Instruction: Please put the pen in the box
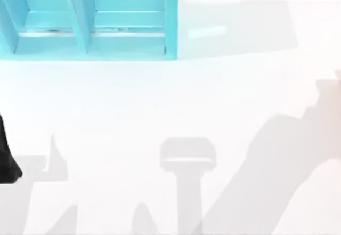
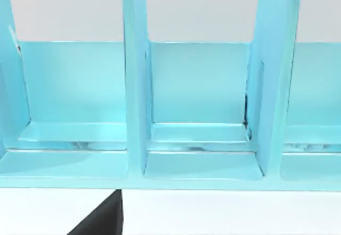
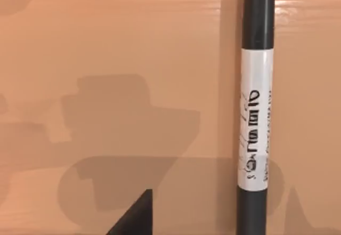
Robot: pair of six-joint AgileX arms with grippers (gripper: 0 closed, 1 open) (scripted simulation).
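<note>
Pen (image 3: 257,107): seen from our right wrist, it lies flat on the tan bench (image 3: 117,43), its white lettered band around the middle, nothing gripping it. Box (image 1: 90,19): turquoise, divided into compartments, at the bench's far left in the top view. We cannot tell how either pincer's fingers stand.

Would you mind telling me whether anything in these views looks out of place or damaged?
Nothing stands out. The box sits at the table's far left with its dividers straight and compartments intact. The pen lies flat and whole, its labelled band unmarked, still outside the box.
</note>
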